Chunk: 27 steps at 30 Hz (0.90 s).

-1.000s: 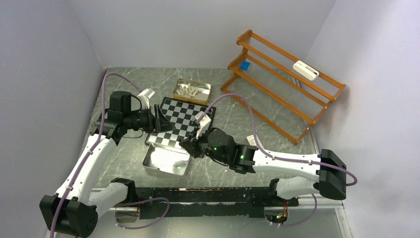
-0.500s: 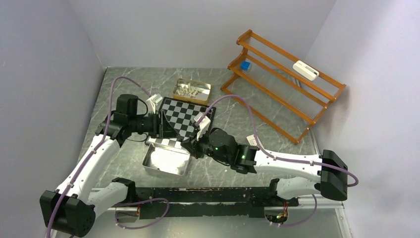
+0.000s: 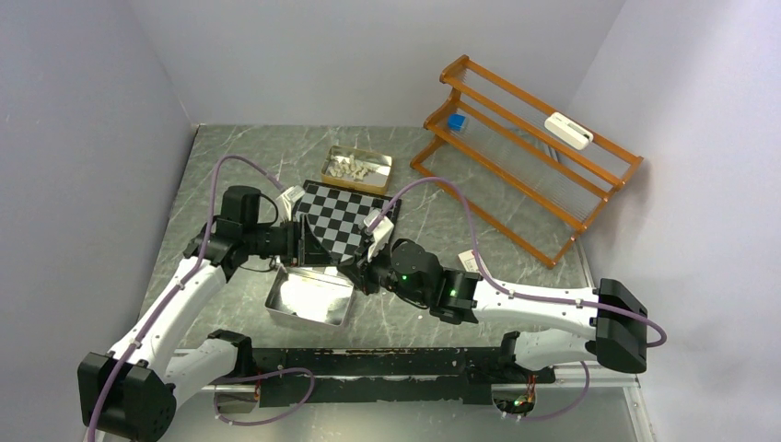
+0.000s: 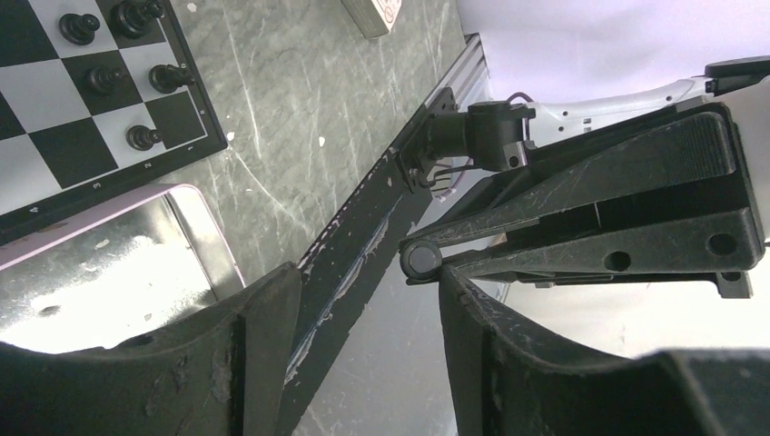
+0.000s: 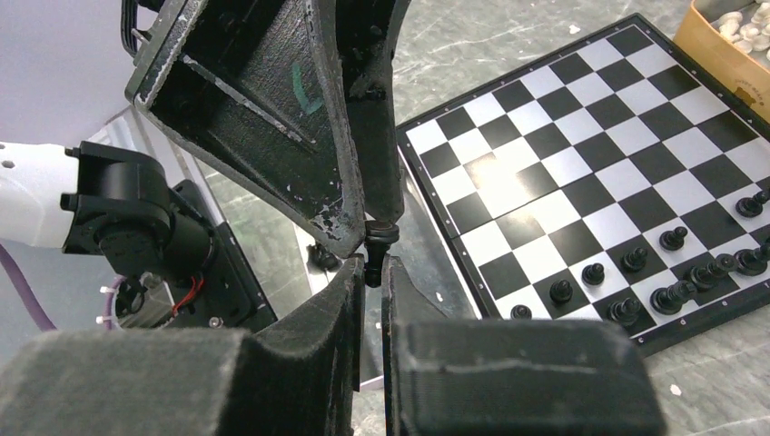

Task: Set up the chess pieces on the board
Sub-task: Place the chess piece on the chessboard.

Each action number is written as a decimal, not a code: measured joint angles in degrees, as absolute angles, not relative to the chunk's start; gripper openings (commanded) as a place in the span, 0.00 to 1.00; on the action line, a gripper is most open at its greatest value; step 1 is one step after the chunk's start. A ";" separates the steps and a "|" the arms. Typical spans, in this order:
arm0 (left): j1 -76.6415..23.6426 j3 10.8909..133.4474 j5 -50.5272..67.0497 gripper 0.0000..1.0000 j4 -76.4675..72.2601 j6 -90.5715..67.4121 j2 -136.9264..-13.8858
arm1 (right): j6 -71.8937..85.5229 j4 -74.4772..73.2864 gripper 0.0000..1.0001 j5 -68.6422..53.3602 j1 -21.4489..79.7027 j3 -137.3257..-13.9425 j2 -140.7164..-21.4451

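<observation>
Black chess piece (image 5: pixel 380 235), clenched by right gripper (image 5: pixel 372 269), sits inside the spread-open left gripper (image 4: pixel 368 277).

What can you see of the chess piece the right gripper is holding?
The black chess piece is tiny and glossy, plastic by its look, with a round flat base on a thin stem; its type is unclear. The right gripper pinches the stem between shut fingertips, base pointing away from the wrist. It hangs in the air just off the chessboard, not on it. The left gripper faces it with jaws open, one finger close to the base; contact cannot be told.
</observation>
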<state>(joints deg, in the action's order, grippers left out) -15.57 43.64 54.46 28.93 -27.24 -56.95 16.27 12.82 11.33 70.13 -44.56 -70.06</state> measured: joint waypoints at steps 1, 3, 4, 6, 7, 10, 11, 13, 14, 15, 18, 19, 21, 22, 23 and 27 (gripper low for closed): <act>-15.57 43.51 54.52 0.61 28.53 -27.53 -56.95 | 16.27 12.84 0.11 11.33 70.11 -44.56 -70.08; -15.59 43.38 54.70 0.59 27.99 -28.14 -56.97 | 16.27 12.91 0.11 11.29 70.11 -44.56 -70.24; -15.59 43.33 54.78 0.58 27.62 -28.40 -56.99 | 16.27 12.99 0.11 11.22 70.11 -44.56 -70.28; -15.59 43.22 54.85 0.55 27.03 -29.12 -56.99 | 16.25 13.19 0.11 10.92 70.11 -44.56 -70.43; -15.59 43.11 54.89 0.53 26.72 -29.50 -56.99 | 16.25 13.34 0.11 10.87 70.11 -44.56 -70.54; -15.59 42.35 55.27 0.48 25.04 -31.05 -56.99 | 16.23 13.74 0.11 10.57 70.08 -44.56 -71.22; -15.62 42.02 55.40 0.47 24.67 -31.57 -56.99 | 16.23 13.85 0.11 10.44 70.08 -44.56 -71.50; -15.73 41.63 55.55 0.44 24.32 -32.18 -56.99 | 16.25 13.96 0.11 10.37 70.08 -44.56 -71.96; -15.84 41.56 55.59 0.43 24.25 -32.38 -56.99 | 16.25 13.93 0.11 10.28 70.08 -44.56 -72.16; -15.92 41.56 55.61 0.41 24.25 -32.40 -56.99 | 16.25 13.96 0.11 10.24 70.08 -44.56 -72.29; -16.01 41.56 55.75 0.36 24.27 -32.38 -56.99 | 16.25 14.15 0.11 10.22 70.08 -44.56 -72.66; -16.01 41.56 55.75 0.34 24.32 -32.36 -56.99 | 16.25 14.28 0.12 10.22 70.08 -44.56 -72.84; -16.03 41.56 55.75 0.30 24.56 -32.32 -56.99 | 16.25 14.37 0.13 10.22 70.08 -44.56 -73.19; -16.03 41.54 55.75 0.28 24.67 -32.32 -56.99 | 16.25 14.41 0.14 10.20 70.08 -44.56 -73.36; -16.03 41.54 55.75 0.26 24.71 -32.32 -56.99 | 16.25 14.48 0.15 10.17 70.08 -44.56 -73.47; -16.03 41.50 55.68 0.21 24.82 -32.32 -56.99 | 16.27 14.81 0.19 10.26 70.08 -44.56 -73.80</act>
<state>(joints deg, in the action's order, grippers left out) -16.03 41.50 55.68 24.82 -32.32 -56.99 16.27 14.81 10.26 70.08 -44.56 -73.80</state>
